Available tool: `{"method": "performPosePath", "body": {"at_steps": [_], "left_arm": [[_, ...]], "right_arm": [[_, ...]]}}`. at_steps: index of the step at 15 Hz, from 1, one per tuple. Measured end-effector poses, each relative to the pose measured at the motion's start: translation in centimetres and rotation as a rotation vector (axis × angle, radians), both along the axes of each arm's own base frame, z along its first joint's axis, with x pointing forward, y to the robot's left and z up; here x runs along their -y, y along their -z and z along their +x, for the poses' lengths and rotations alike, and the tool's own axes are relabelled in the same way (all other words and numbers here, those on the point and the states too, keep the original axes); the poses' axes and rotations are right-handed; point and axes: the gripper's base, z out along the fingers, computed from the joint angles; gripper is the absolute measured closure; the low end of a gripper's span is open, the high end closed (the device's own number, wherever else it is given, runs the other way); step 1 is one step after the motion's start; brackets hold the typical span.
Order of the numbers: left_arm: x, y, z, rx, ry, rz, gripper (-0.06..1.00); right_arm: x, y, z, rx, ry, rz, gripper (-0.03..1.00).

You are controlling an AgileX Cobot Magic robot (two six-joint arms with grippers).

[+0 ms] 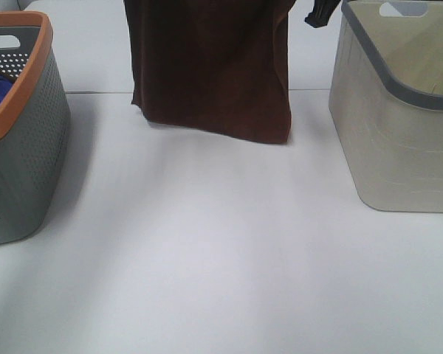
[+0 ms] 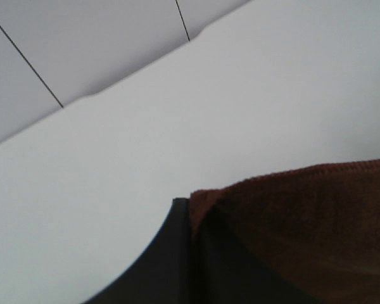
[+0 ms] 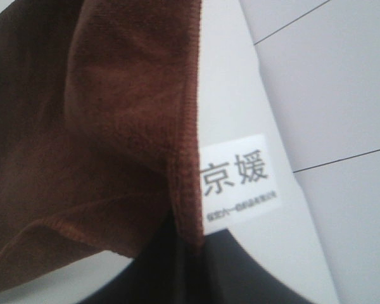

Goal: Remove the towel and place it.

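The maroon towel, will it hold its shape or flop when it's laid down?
Probably floppy: the towel hangs limp with an uneven lower edge. Probably not slippery: its pile looks fuzzy near the white label.

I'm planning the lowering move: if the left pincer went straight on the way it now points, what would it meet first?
Beyond the towel it is shut on, the left pincer faces only the white table; nothing else shows in that line. How far off it lies is unclear.
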Motion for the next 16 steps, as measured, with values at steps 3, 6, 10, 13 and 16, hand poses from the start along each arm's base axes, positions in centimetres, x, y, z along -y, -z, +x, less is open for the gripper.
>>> {"method": "performPosePath", "body": {"at_steps": [3, 6, 10, 13, 16], "left_arm": [[-0.7, 2.3, 2.7, 0.155, 0.025, 0.018, 0.94], [-0.9, 3.6, 3.5, 0.195, 0.040, 0.040, 0.94], [0.7, 6.2, 3.0, 0.043, 0.045, 0.125, 0.94], [2.1, 8.4, 1.2, -0.188, 0.048, 0.293, 0.94], [1.6, 11.7, -2.0, -0.641, 0.162, 0.423, 0.94]], "right_arm": [[-0.5, -0.9, 3.8, 0.119, 0.032, -0.001, 0.97], [-0.5, 1.1, 5.8, 0.114, 0.042, -0.017, 0.97], [-1.2, 3.8, 5.9, -0.041, -0.040, 0.010, 0.97], [-2.1, 5.7, 4.2, -0.308, -0.170, -0.002, 0.97], [-1.5, 7.9, 1.0, -0.781, -0.146, -0.027, 0.97]]}}
